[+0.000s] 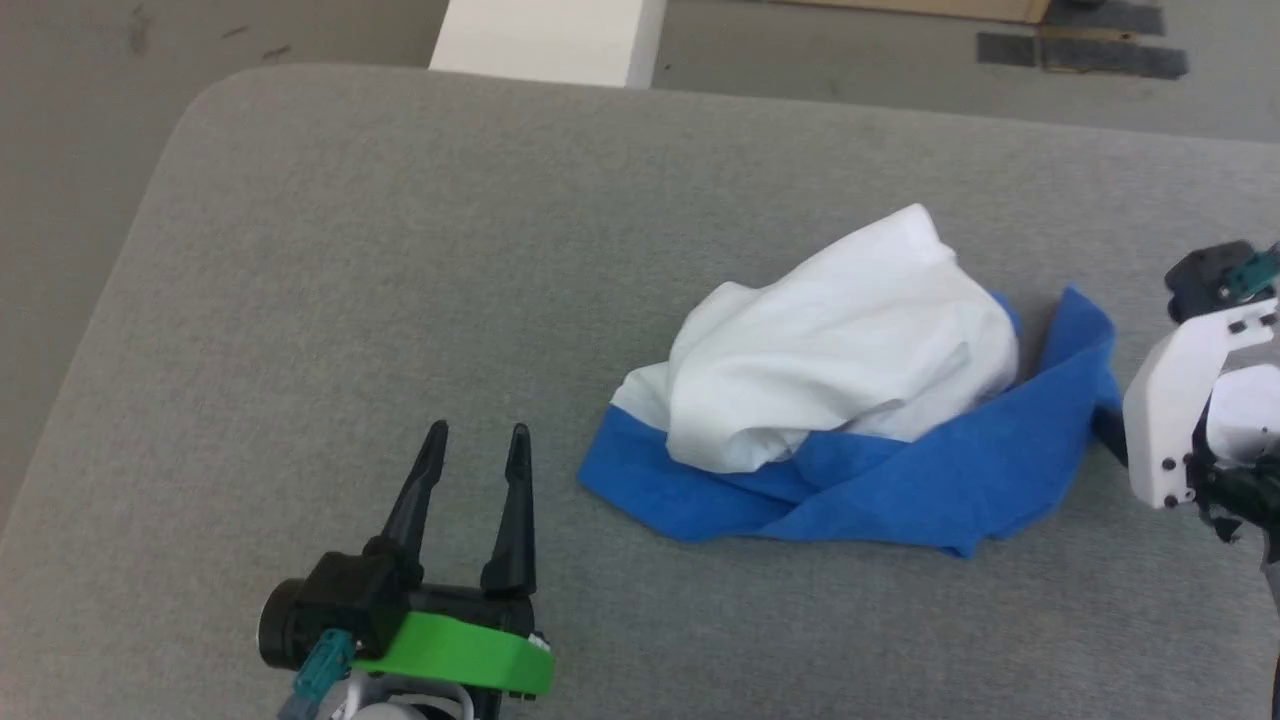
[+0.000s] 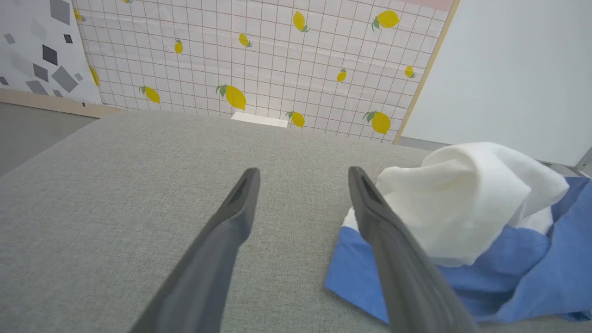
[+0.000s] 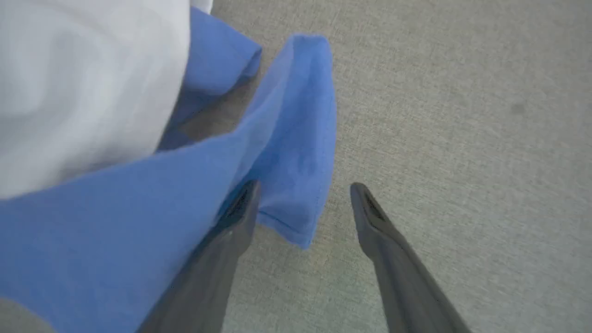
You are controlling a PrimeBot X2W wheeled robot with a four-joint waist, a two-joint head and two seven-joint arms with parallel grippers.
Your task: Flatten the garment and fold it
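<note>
1. The garment [image 1: 840, 400] lies in a crumpled heap on the right half of the grey worktop [image 1: 350, 250]. Its white body is bunched on top, and blue cloth wraps round the near side and right end.
2. The step in hand looks like the very start of flattening: nothing is spread out yet and nothing is gripped.
3. The left jaws stand apart, well above bare worktop just left of the heap's blue edge and clear of the cloth.
4. The right jaws also stand apart, at the heap's right end. In the right wrist view a blue sleeve hem [image 3: 296, 231] hangs between them, against one side and not pinched.
5. Next, I'd judge, the right jaws need to close on that hem while the left jaws reach for another edge. The two could then draw the heap open.
6. The cloth is soft and layered, so a pinch may catch more than one fold.
</note>
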